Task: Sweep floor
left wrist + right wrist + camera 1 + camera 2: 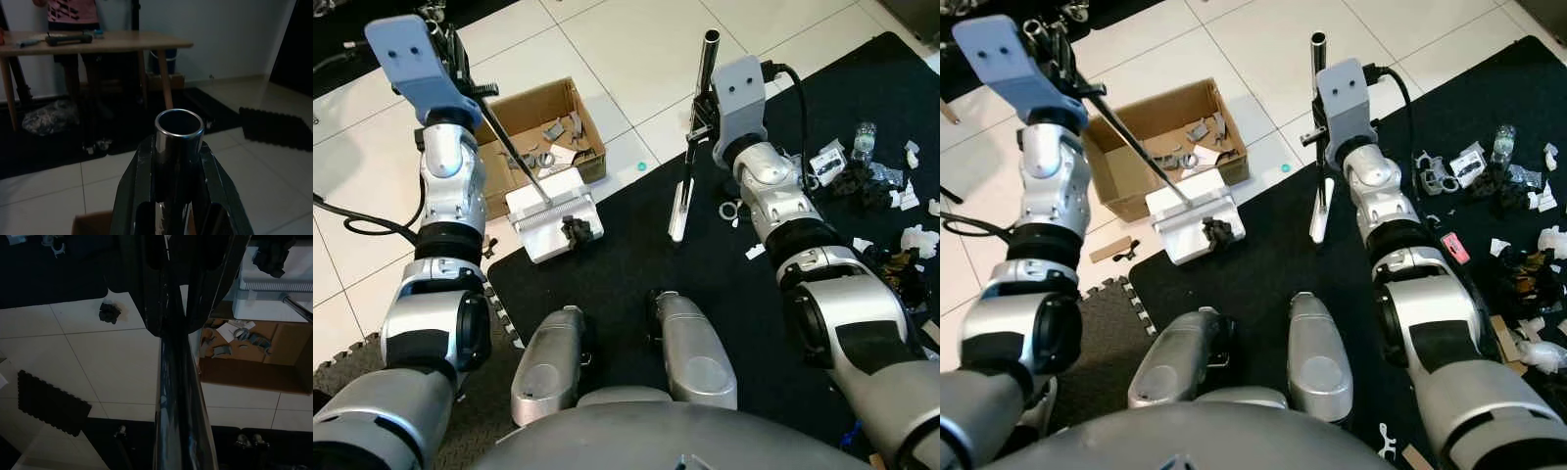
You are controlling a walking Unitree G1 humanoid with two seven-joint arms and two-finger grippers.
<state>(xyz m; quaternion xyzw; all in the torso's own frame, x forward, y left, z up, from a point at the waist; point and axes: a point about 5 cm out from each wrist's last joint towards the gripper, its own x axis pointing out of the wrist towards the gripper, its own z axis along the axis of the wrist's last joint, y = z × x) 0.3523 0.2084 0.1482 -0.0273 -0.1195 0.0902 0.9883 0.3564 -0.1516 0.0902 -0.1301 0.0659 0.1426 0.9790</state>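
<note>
My left gripper (462, 70) is raised at the left, shut on the metal handle (179, 131) of a white dustpan (552, 223). The pan rests at the edge of the black mat (636, 255), with a dark lump of debris (576, 231) on its lip. My right gripper (701, 119) is shut on the broom's metal pole (709, 57), which stands nearly upright. The white broom head (679, 210) touches the mat, a little to the right of the pan. Litter (862, 168), including paper scraps and a small bottle, lies on the mat at the far right.
An open cardboard box (544, 125) holding scraps stands on the white tiles just behind the dustpan. A grey foam mat (1097, 323) lies at the left. In the left wrist view a person (73, 11) stands behind a wooden table (98, 43).
</note>
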